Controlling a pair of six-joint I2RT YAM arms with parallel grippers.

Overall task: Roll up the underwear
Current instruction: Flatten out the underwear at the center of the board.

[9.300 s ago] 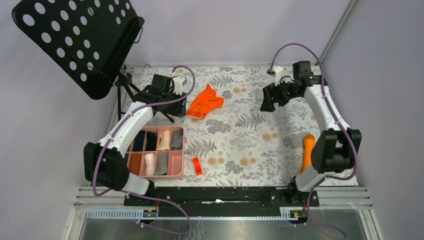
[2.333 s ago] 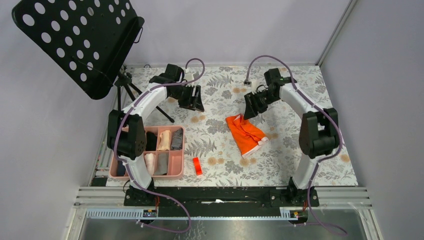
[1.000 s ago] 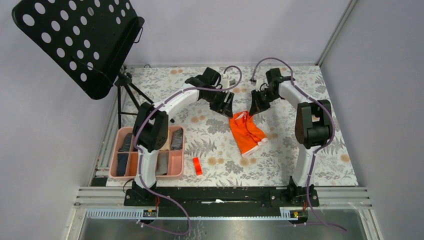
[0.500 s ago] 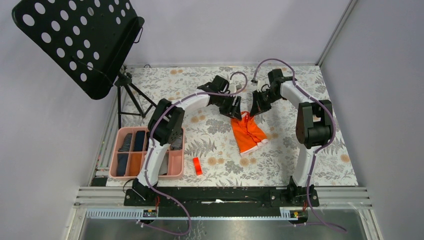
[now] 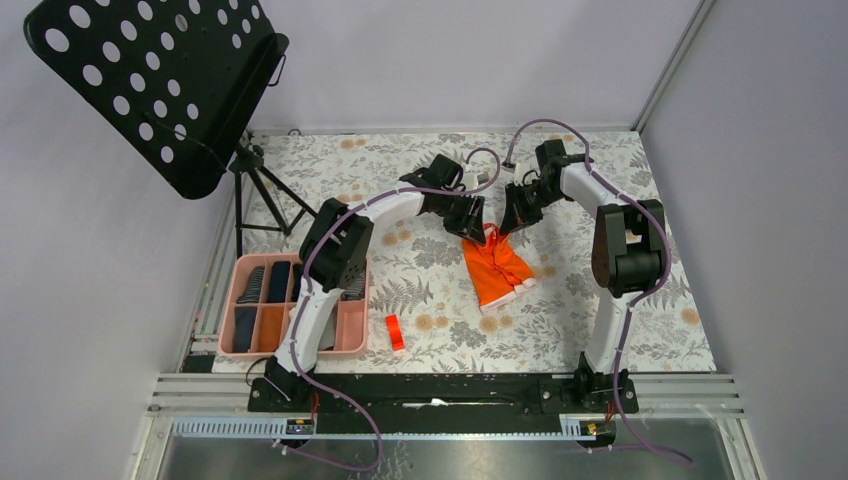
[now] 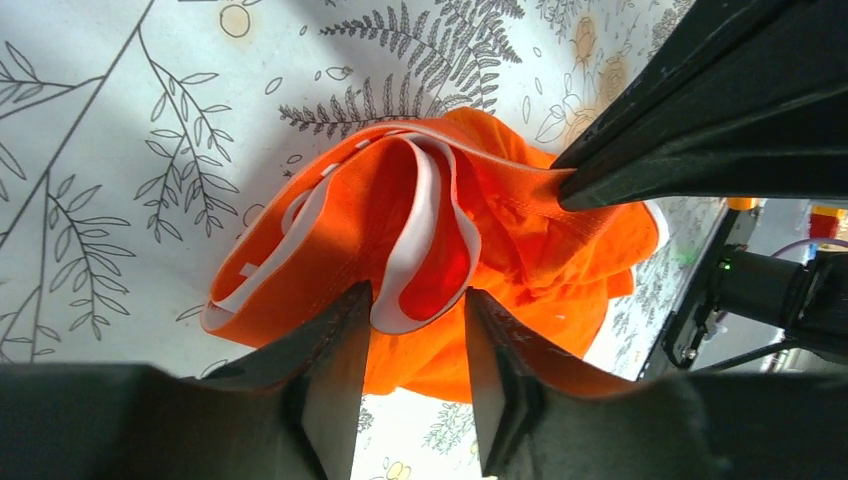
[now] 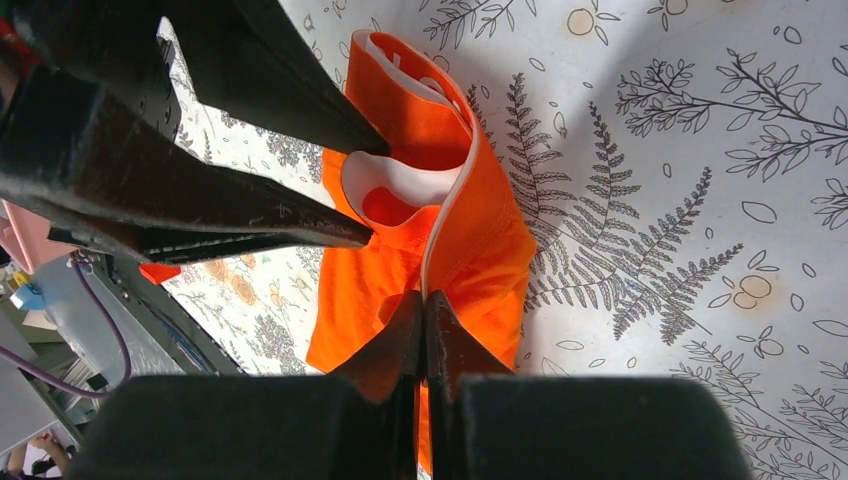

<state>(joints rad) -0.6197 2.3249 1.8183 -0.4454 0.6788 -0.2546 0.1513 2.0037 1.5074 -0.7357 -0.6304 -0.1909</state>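
The bright orange underwear (image 5: pixel 497 268) lies mid-table with its far edge lifted. My right gripper (image 5: pixel 508 222) is shut on the white-trimmed waistband, which it pinches thin between its tips (image 7: pixel 427 296) above the orange cloth (image 7: pixel 470 250). My left gripper (image 5: pixel 470 222) meets it from the left. In the left wrist view its jaws (image 6: pixel 415 292) stand apart, straddling a raised loop of the waistband (image 6: pixel 425 230) without pressing it flat. The left gripper's dark fingers (image 7: pixel 300 215) also show in the right wrist view, at the waistband.
A pink divided tray (image 5: pixel 240 353) at the near left holds several rolled dark garments (image 5: pixel 265 283). A small red block (image 5: pixel 395 332) lies just right of it. A black perforated music stand (image 5: pixel 150 70) on a tripod (image 5: pixel 255 190) stands at the far left.
My left gripper has moved right to the underwear's lifted edge and its jaws have narrowed around the waistband loop. The right gripper has come down and shut on the waistband.
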